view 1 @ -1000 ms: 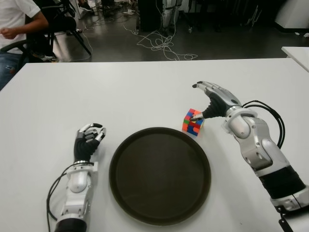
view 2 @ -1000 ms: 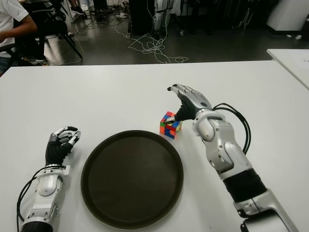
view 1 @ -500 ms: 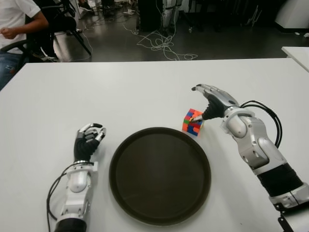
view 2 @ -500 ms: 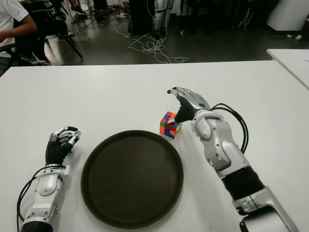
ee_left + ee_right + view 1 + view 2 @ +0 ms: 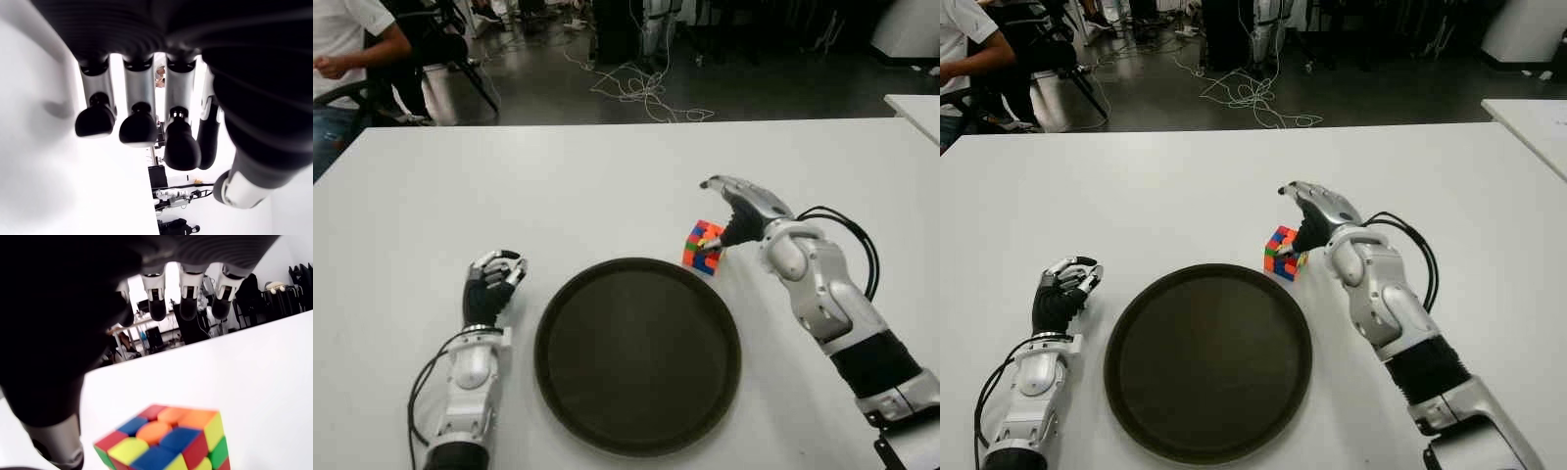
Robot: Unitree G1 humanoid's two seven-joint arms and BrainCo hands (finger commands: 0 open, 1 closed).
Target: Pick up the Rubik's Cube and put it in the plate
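Right hand (image 5: 736,204) fingers spread wide over nothing, thumb tip at the Rubik's Cube (image 5: 704,246) just to its left, cube on white table (image 5: 607,176) beside dark round plate (image 5: 637,354) rim, left hand (image 5: 490,282) curled, empty, left of plate

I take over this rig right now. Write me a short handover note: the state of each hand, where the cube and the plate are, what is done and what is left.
Right hand: open, over the Rubik's Cube, thumb tip at its top; no grasp closed yet.
Left hand: idle, fingers curled, holding nothing, showing left of the plate.
Cube: on the table, just beyond the plate's far right rim, outside it.
Plate: dark, round, nothing in it.
Done: the right hand has reached the cube.
Left: close the fingers on the cube, lift it, carry it over the plate, set it down and release.
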